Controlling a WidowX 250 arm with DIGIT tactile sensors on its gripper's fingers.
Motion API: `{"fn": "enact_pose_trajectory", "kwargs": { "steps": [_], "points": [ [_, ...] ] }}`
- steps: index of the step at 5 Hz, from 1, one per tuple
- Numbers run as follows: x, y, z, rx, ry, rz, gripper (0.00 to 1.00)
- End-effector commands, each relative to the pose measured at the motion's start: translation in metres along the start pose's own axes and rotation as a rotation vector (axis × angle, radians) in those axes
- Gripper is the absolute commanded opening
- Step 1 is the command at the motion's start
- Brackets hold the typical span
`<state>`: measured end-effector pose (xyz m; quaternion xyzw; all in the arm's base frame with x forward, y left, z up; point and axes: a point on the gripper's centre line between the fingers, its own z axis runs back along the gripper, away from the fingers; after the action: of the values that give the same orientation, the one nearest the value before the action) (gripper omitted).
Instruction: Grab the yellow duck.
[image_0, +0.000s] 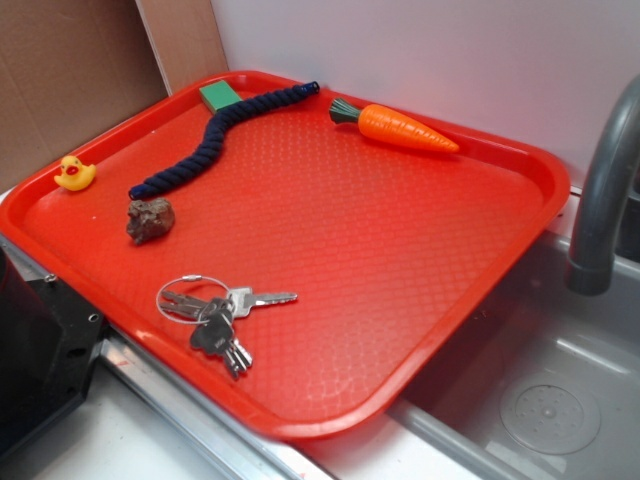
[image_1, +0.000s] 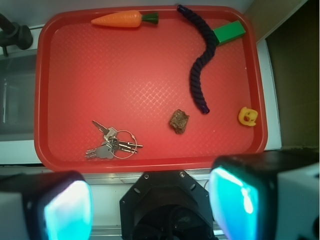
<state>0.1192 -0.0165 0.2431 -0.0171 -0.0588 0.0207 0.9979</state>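
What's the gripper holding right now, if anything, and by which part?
Nothing. In the wrist view the gripper is open, fingers wide apart above the near edge of the red plastic tray. The small yellow rubber duck sits untouched near the tray's edge.

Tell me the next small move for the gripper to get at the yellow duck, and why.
Probably shift the gripper over the yellow duck before descending. In the wrist view the open fingers sit off the tray, and the duck lies near the tray's edge, off to the right of centre. The rope end and brown rock lie close by, so centring first should avoid them.
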Motion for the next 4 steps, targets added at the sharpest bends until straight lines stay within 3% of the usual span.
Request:
{"fn": "enact_pose_trajectory", "kwargs": {
  "steps": [1, 2, 3, 4],
  "points": [
    [0.0, 0.0, 0.0, 0.0, 0.0, 0.0, 1.0],
    [0.01, 0.051, -0.05, 0.046, 0.045, 0.229, 1.0],
    [0.008, 0.097, -0.084, 0.013, 0.051, 0.483, 1.0],
    [0.009, 0.126, -0.115, 0.039, 0.023, 0.731, 1.0]
  ]
}}
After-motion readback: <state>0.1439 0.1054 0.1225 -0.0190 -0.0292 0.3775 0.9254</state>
